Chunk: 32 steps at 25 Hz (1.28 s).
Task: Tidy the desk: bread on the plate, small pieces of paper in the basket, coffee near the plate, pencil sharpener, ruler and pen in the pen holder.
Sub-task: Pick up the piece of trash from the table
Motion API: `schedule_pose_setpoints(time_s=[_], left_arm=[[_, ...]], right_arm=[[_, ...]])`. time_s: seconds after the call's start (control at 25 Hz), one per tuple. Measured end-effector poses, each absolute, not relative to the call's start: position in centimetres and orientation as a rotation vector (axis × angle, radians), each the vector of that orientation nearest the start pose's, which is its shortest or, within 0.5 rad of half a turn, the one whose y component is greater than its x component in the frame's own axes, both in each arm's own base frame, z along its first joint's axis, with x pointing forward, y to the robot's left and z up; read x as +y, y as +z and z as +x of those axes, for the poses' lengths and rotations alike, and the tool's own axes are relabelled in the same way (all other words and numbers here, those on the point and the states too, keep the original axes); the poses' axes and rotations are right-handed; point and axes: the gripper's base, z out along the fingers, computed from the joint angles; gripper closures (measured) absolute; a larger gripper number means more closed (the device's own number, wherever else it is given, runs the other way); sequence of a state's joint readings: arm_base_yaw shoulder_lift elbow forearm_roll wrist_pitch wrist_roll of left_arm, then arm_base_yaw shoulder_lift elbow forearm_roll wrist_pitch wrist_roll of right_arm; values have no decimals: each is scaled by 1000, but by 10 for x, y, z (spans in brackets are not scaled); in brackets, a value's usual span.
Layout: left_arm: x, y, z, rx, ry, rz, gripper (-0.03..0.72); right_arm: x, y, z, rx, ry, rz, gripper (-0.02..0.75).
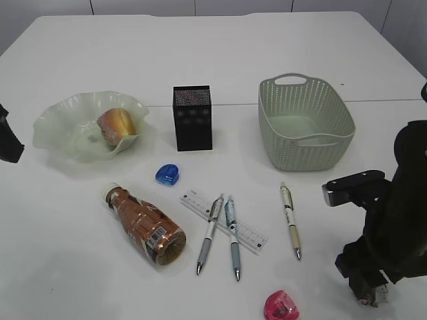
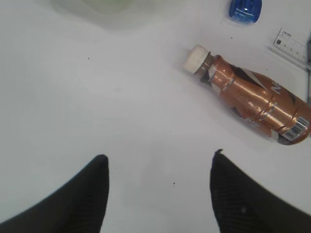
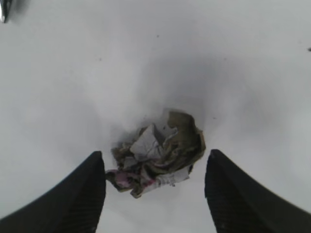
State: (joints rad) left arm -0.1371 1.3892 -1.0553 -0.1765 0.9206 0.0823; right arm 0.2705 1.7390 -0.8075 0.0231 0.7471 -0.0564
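A bread roll (image 1: 117, 125) lies on the pale green wavy plate (image 1: 57, 127). A brown coffee bottle (image 1: 145, 225) (image 2: 250, 99) lies on its side. The black pen holder (image 1: 193, 117) stands mid-table, the green basket (image 1: 305, 122) to its right. A blue sharpener (image 1: 167, 174) (image 2: 245, 9), a pink sharpener (image 1: 281, 306), a clear ruler (image 1: 225, 219) and three pens (image 1: 210, 233) (image 1: 233, 237) (image 1: 290, 219) lie on the table. A crumpled paper ball (image 3: 158, 151) lies between the open fingers of my right gripper (image 3: 154, 160), which is low over the table at the front right (image 1: 369, 293). My left gripper (image 2: 159, 160) is open and empty, left of the bottle.
Two of the pens lie across the ruler. The left arm (image 1: 8, 137) shows only at the left edge of the exterior view. The pink sharpener sits near the table's front edge, left of my right arm.
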Motion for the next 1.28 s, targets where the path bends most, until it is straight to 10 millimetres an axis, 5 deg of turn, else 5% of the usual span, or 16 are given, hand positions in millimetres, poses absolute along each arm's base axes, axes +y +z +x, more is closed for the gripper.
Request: schedule_pose_setpoints(time_s=[0.92, 1.28], left_arm=[[-50, 285, 267, 2723, -237, 192, 209], [-50, 285, 267, 2723, -237, 192, 209]], right_arm=[[72, 120, 257, 3157, 3, -523, 286], [72, 120, 257, 3155, 3, -522, 592]])
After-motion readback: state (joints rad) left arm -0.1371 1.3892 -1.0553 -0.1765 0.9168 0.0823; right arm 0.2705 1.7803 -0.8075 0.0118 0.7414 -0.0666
